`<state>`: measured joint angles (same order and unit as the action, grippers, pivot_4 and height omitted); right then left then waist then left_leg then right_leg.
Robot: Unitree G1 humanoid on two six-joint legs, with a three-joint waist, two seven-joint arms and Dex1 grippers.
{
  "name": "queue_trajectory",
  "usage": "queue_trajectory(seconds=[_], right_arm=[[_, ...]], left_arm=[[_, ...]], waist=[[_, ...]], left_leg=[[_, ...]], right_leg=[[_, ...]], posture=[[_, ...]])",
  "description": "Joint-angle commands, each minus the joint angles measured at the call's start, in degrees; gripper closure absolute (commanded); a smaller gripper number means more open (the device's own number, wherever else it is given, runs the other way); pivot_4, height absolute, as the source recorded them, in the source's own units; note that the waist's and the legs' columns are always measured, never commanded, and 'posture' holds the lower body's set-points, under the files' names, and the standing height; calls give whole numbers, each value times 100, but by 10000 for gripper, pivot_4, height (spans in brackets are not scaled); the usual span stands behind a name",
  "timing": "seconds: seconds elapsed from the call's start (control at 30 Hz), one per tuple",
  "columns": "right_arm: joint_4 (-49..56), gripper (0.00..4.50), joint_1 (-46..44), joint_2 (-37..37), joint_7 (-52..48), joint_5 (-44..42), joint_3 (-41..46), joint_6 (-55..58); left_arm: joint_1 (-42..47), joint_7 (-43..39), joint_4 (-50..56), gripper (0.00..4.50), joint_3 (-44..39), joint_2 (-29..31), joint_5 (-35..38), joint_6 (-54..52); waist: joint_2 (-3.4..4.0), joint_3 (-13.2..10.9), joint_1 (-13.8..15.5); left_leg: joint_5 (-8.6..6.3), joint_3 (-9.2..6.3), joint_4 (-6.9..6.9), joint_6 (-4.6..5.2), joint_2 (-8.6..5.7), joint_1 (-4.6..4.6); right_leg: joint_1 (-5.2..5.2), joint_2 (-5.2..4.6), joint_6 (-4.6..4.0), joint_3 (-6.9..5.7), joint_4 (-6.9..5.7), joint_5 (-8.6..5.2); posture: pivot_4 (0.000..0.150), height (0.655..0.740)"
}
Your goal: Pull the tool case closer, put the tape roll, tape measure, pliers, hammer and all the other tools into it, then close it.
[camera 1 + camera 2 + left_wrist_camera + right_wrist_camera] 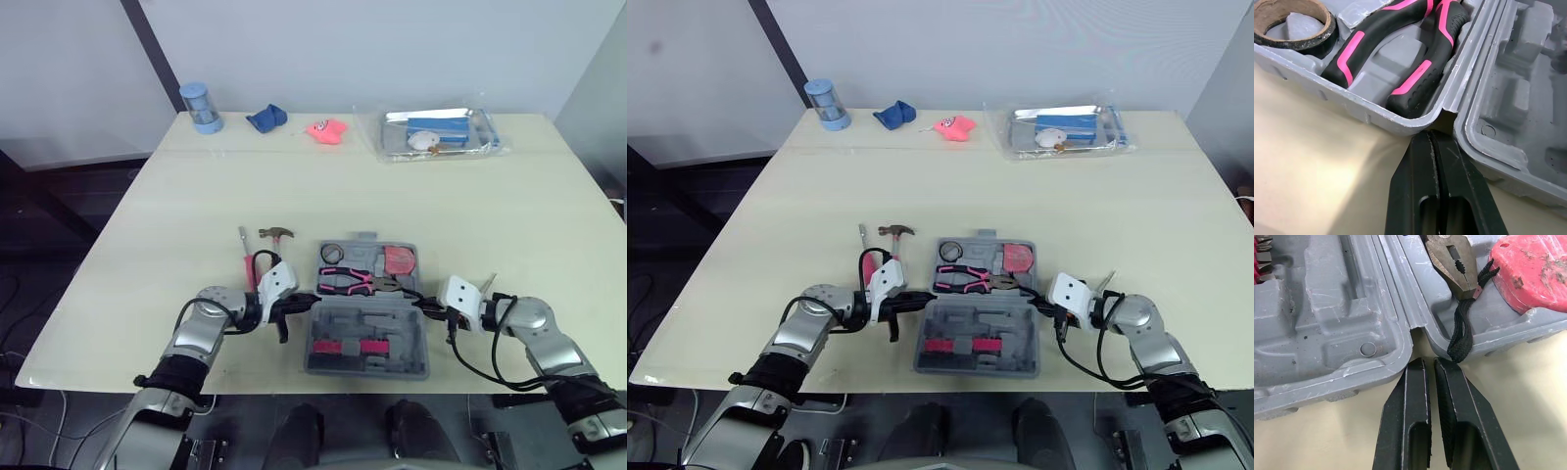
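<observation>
Hammer point(276, 233) lies just left of the tool case point(367, 319).
Your left gripper point(1431, 137) is nearer; it and the right gripper point(1429, 363) sit at the hinge ends, pinched narrow, empty.

The tool case point(367, 338) sits on the table point(392, 186). In its far half lie the tape roll point(331, 254), pliers point(355, 282) and tape measure point(399, 259) (the hammer point(277, 234) lies left of it).

Open tool case point(1376, 121) with pliers point(1411, 81), tape roll point(1326, 22)
</observation>
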<state>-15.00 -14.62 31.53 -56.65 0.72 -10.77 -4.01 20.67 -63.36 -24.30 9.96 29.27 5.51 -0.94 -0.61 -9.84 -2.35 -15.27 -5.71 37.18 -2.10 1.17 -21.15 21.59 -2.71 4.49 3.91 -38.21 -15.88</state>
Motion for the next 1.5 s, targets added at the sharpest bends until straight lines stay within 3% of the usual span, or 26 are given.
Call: queue_trajectory(seconds=[0.03, 1.5], right_arm=[[16, 41647, -195, -165, 146, 13, -76, -159], [-134, 41647, -177, -198, 331, 143, -45, -243]], left_arm=[[102, 179, -62, 45000, 74, -115, -123, -15], [55, 157, 7, 45000, 4, 23, -177, -73]], waist=[[0, 0, -1], [1, 0, -5]], left_leg=[[0, 0, 0, 0, 0, 0], [0, -1, 0, 0, 0, 2]], right_leg=[[0, 0, 0, 0, 0, 0], [0, 0, 0, 0, -2, 0]], posture=[[1500, 7400], [1500, 7400]])
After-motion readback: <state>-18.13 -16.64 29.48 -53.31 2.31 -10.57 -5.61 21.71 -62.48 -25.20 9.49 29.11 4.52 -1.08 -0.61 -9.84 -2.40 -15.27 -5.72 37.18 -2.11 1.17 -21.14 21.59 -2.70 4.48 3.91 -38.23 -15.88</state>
